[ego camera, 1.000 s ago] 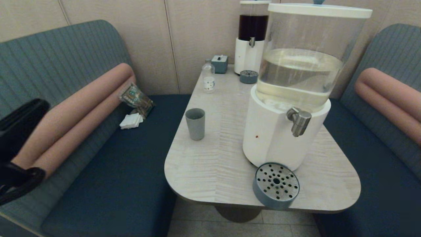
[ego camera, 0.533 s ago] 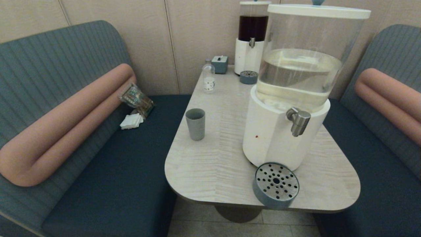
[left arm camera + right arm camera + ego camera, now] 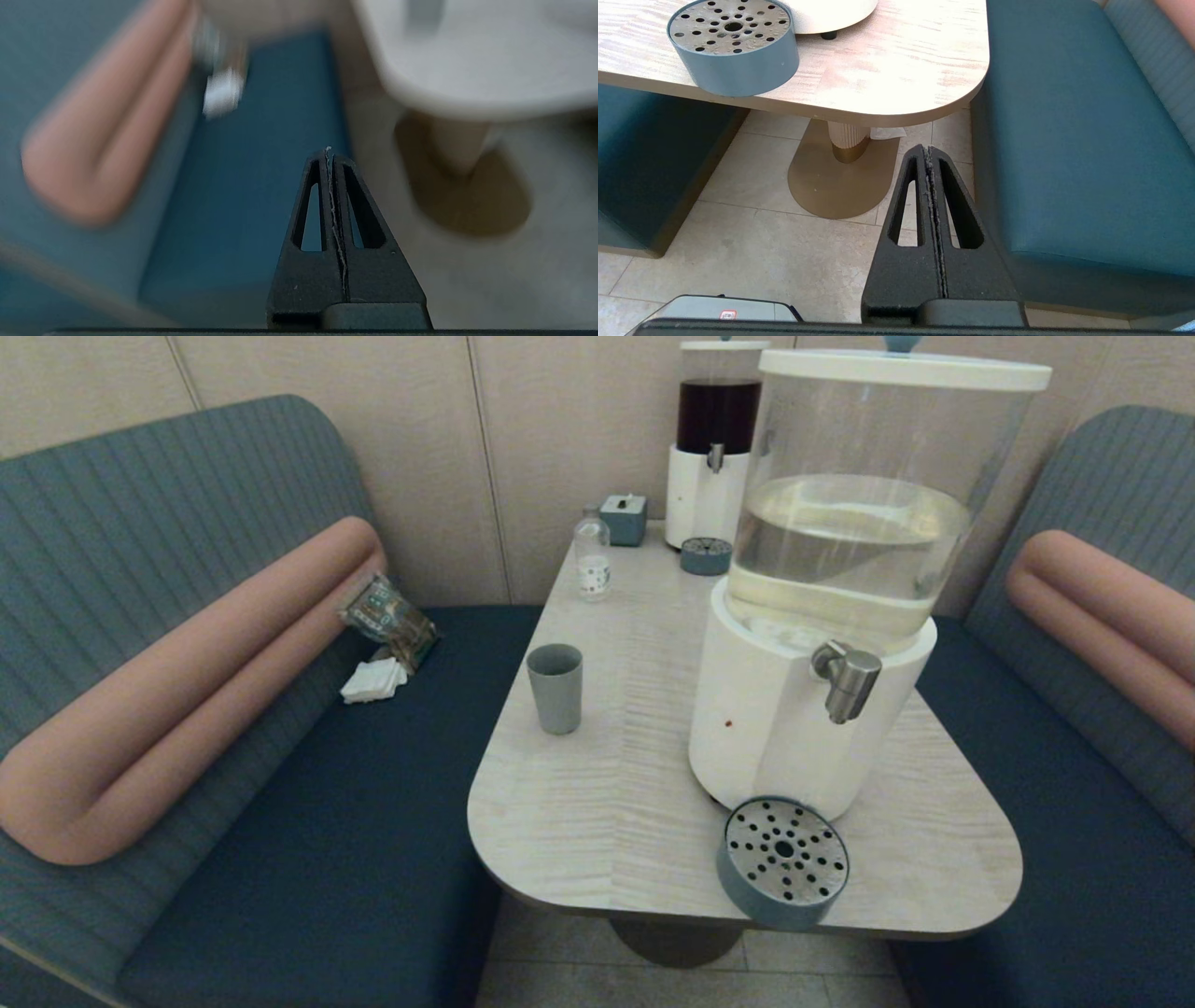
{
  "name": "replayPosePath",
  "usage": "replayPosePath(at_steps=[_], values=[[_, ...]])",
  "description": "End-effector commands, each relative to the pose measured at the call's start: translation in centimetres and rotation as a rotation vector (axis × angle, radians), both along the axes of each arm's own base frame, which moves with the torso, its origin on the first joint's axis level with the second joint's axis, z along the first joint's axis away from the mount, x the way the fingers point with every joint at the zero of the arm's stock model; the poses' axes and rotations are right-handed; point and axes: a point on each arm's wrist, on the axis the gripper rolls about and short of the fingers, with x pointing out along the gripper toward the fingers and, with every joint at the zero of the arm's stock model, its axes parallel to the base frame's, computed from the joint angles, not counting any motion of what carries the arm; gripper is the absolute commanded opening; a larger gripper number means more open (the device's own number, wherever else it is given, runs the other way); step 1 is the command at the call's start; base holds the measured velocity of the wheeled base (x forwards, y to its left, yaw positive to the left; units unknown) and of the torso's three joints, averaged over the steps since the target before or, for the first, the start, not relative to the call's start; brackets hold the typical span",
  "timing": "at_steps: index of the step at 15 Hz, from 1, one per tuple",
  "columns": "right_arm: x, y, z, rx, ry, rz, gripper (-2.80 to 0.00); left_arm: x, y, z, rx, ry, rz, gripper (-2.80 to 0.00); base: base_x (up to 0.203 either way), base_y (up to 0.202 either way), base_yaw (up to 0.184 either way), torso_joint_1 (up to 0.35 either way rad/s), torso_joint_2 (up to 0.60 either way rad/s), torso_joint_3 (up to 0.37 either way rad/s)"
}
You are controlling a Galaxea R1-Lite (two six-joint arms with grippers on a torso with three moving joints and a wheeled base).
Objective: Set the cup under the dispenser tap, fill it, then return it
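The grey-blue cup [image 3: 555, 688] stands upright on the left side of the pale wooden table [image 3: 607, 803], apart from the big dispenser. The brushed-steel dispenser tap [image 3: 848, 680] juts from the white base of the clear tank [image 3: 854, 523], above a round perforated drip tray [image 3: 783, 861] at the table's front edge. Neither arm shows in the head view. My left gripper [image 3: 328, 151] is shut and empty, low over the blue bench seat beside the table. My right gripper [image 3: 927, 150] is shut and empty, down below the table's front edge, above the floor.
A smaller dark-liquid dispenser [image 3: 714, 439], its small drip tray [image 3: 706, 554], a clear small bottle [image 3: 592, 560] and a tissue box [image 3: 624, 517] stand at the table's far end. Blue benches flank the table; a packet [image 3: 386, 616] and napkins [image 3: 372, 680] lie on the left bench.
The left arm, seen dark at the left edge of the head view one second ago, has dropped out of that view. The cup and the dispenser have not moved.
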Motion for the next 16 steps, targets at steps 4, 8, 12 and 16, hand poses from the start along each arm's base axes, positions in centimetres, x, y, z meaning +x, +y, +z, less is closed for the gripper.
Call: replayPosePath(at_steps=[4, 8, 12, 16], values=[[0.0, 0.0, -0.01, 0.0, 0.0, 0.0, -2.8, 0.42, -0.06, -1.95, -0.019, 0.084, -0.023, -2.8, 0.0, 0.0, 0.0, 0.0, 0.0, 0.0], [0.0, 0.0, -0.01, -0.007, -0.001, 0.001, -2.8, 0.36, -0.05, -2.02, -0.043, 0.099, -0.019, -2.8, 0.0, 0.0, 0.0, 0.0, 0.0, 0.0], [-0.01, -0.01, 0.02, 0.011, -0.001, -0.005, -2.8, 0.37, -0.03, -2.05, -0.071, 0.101, -0.007, -2.8, 0.0, 0.0, 0.0, 0.0, 0.0, 0.0], [0.0, -0.01, 0.01, 0.019, -0.001, -0.005, -2.8, 0.36, -0.03, -2.01, -0.071, 0.1, -0.007, -2.8, 0.0, 0.0, 0.0, 0.0, 0.0, 0.0]])
